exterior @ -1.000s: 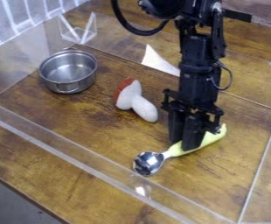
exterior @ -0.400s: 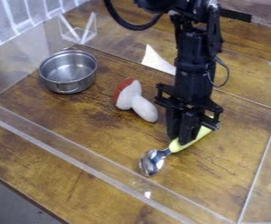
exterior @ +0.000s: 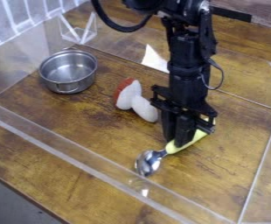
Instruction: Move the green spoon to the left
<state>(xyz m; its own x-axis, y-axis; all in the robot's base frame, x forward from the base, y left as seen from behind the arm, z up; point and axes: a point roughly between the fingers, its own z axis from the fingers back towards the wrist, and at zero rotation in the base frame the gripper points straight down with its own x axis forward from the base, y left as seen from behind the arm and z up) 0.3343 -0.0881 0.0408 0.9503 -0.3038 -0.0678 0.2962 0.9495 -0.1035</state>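
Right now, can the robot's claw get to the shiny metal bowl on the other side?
Probably yes. The gripper is shut on the green spoon, so it is busy for now. Only the white object with a red tip lies between it and the steel bowl, low enough to pass over.

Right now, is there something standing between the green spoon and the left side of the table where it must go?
Yes. The pincer is shut on the green spoon, and just to its left lies the white object with a red tip. Farther left stands the steel bowl. The strip of table nearer the camera looks free.
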